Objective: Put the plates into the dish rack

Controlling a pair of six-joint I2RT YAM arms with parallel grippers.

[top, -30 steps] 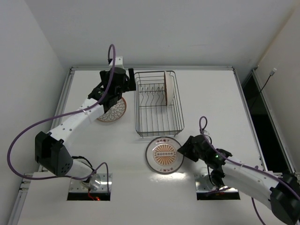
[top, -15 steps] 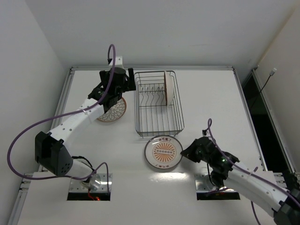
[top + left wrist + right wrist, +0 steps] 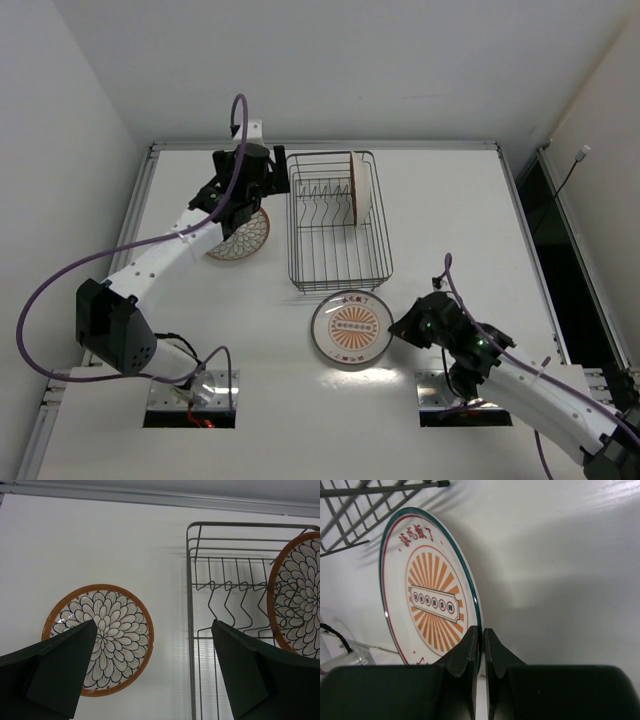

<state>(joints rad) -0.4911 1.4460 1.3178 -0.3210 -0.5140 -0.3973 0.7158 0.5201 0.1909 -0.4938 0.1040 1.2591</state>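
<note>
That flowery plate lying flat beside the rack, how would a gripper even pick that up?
Probably by its orange rim: the petal plate lies flat, face up, so only the edge offers a pinch. Come from above on the side away from the dish rack, whose wires stand close. The open left gripper hangs over it.

Flat on the white table (image 3: pixel 100 540), the round ceramic petal plate (image 3: pixel 100 637) is showing an orange-brown rim around white petals outlined in black. In the dark wire dish rack (image 3: pixel 190 605), the second petal plate (image 3: pixel 297 595) is showing the same pattern. The round sunburst plate (image 3: pixel 427 600) is showing orange rays, red characters, a thin red ring and a teal rim.
</note>
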